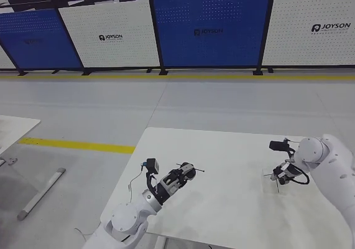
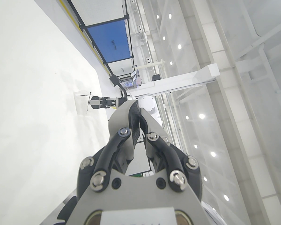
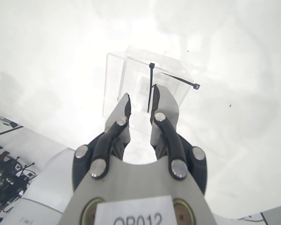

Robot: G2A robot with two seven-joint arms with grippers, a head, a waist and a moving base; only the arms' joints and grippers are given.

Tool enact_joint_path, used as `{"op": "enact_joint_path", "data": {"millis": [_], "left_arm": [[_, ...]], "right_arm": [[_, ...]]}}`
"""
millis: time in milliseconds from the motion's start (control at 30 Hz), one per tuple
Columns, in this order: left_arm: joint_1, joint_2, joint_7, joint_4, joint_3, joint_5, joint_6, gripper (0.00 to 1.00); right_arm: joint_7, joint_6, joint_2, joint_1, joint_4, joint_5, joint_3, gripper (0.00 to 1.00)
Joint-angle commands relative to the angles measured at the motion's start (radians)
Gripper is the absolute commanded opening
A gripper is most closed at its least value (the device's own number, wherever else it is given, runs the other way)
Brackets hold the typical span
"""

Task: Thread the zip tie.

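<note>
Black zip ties (image 3: 151, 80): atop clear acrylic box (image 3: 112, 76), 3 o'clock.
Right end effector (image 3: 141, 91): released; straddling one strap off-centre.
Left end effector (image 2: 137, 113): clenched.

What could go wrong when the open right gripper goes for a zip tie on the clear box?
1. The right gripper, open, hangs just above two thin ties on the clear box. Closing on the nearer zip tie, it might also catch or nudge the other zip tie.
2. That other tie's head sits at the box's corner, so a knock could tip it off.
</note>
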Motion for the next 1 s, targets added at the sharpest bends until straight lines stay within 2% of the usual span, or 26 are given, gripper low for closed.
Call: {"op": "enact_joint_path", "data": {"millis": [0,367,967], "left_arm": [[0.0,0.0,0.0,0.0,0.0,0.0,0.0,0.0],[0.0,0.0,0.0,0.0,0.0,0.0,0.0,0.0],[0.0,0.0,0.0,0.0,0.0,0.0,0.0,0.0]], "right_arm": [[-0.003,0.0,-0.006,0.005,0.015,0.001,-0.004,0.22],[-0.009,0.024,-0.043,0.03,0.081,-0.018,-0.035,0.2],[-0.024,0.07,-0.104,0.064,0.162,-0.07,-0.082,0.22]]}}
